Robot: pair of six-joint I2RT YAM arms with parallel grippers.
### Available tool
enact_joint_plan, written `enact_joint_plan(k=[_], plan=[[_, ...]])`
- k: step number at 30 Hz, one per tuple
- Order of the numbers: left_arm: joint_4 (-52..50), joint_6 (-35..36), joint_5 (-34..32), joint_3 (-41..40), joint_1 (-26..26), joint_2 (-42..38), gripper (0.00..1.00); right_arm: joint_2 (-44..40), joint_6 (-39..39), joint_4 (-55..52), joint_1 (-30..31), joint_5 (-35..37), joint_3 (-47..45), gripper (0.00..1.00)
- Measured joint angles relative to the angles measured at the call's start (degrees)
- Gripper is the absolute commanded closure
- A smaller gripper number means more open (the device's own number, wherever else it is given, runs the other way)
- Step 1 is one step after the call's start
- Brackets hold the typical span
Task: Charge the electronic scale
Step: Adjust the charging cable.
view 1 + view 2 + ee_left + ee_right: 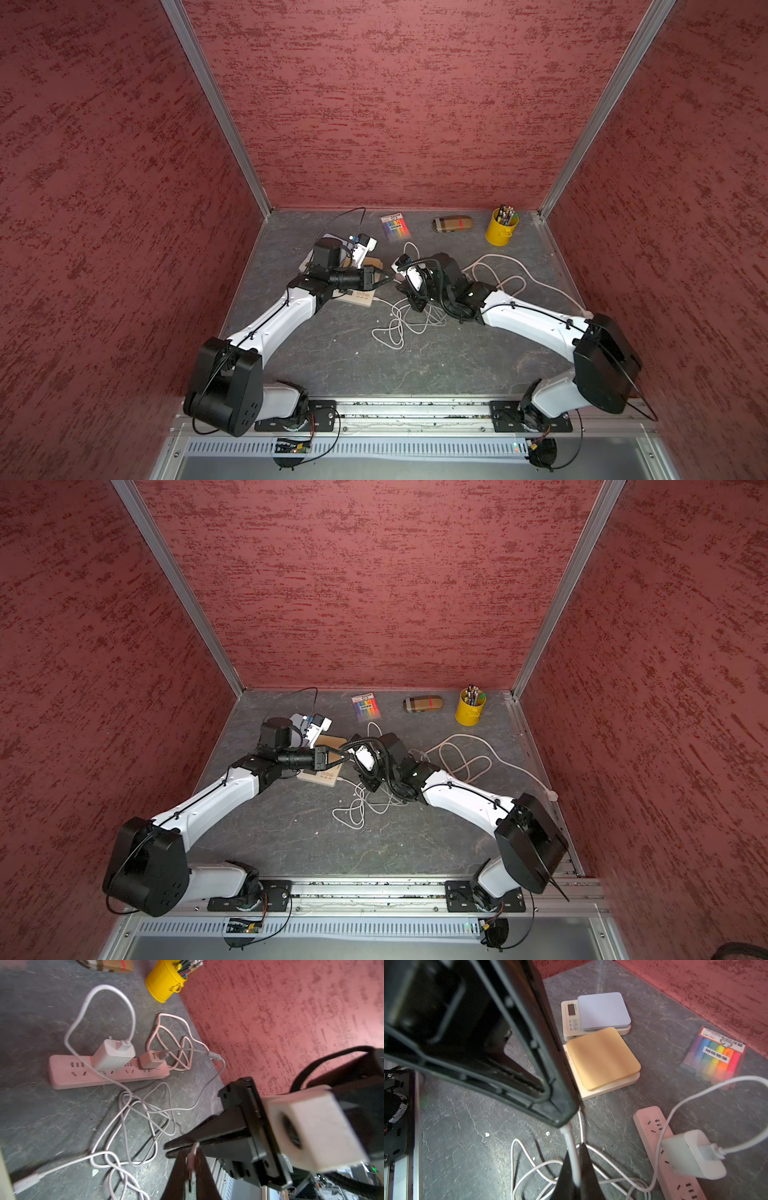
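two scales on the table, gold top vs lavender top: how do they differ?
Plate colour: the gold scale has a brass-toned top, the lavender scale a pale bluish one. Position: the gold scale lies nearer the power strip, the lavender scale beyond it. In the right wrist view the lavender scale's display shows; the gold scale's is hidden. Both: square rounded plates, cream bases, lying flat.

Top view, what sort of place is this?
Probably a robot test cell: red walls on aluminium posts box in a grey table, with left arm and right arm mounted on a rail.
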Motion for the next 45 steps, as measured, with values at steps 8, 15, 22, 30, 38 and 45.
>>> enact_joint_plan(k=[8, 15, 22, 30, 38, 45], plan=[[-0.4, -1.5, -0.1, -0.4, 1.3, -1.6, 1.0, -1.1, 3.5, 2.6, 0.0, -0.1, -1.6, 0.62], [6.5, -11.1, -7.4, -8.2, 2.7, -4.2, 1.0, -7.8, 28.3, 7.4, 0.1, 6.6, -5.8, 0.65], [12.5, -18.4, -11.7, -11.7, 1.4, -4.5, 1.0, -8.9, 57.5, 25.6, 3.4, 7.3, -13.1, 0.66], [15.7, -22.9, -13.0, -12.2, 1.2, -9.4, 1.0, 3.4, 78.1, 40.0, 5.1, 4.3, -12.2, 0.67], [17.8, -26.6, -12.3, -14.2, 1.1, -11.8, 1.0, 8.0, 89.8, 52.5, 5.1, 5.2, -14.8, 0.64], [18.7, -28.8, -12.0, -15.0, 1.5, -12.4, 1.0, 8.0, 92.3, 58.9, 5.1, 6.7, -16.0, 0.61]])
